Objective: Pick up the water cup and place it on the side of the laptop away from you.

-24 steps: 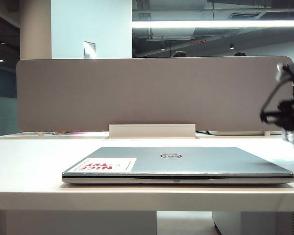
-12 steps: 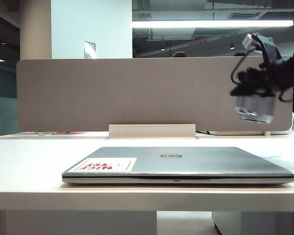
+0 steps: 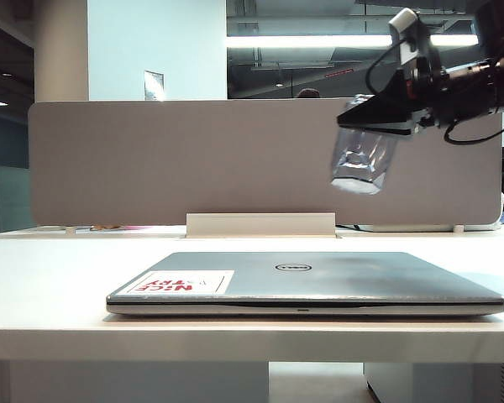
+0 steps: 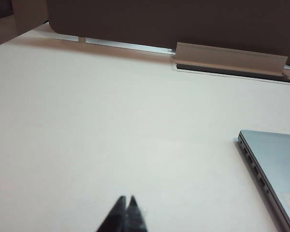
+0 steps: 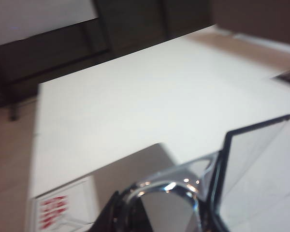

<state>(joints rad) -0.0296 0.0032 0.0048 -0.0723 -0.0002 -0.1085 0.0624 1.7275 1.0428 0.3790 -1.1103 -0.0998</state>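
Smooth white table [image 3: 50,269], flat laptop [image 3: 319,281], faceted cup [image 3: 363,161].

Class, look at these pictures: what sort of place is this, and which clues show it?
Probably an open-plan office: a white desk backed by a grey divider screen, a closed laptop on it, and strip ceiling lights beyond.

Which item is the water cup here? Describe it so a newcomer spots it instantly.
Start at the closed silver laptop on the white table. Look up and right, in front of the grey divider panel: the right gripper holds the water cup in mid-air, tilted. It is the only clear, faceted thing, and nothing else hangs off the table.
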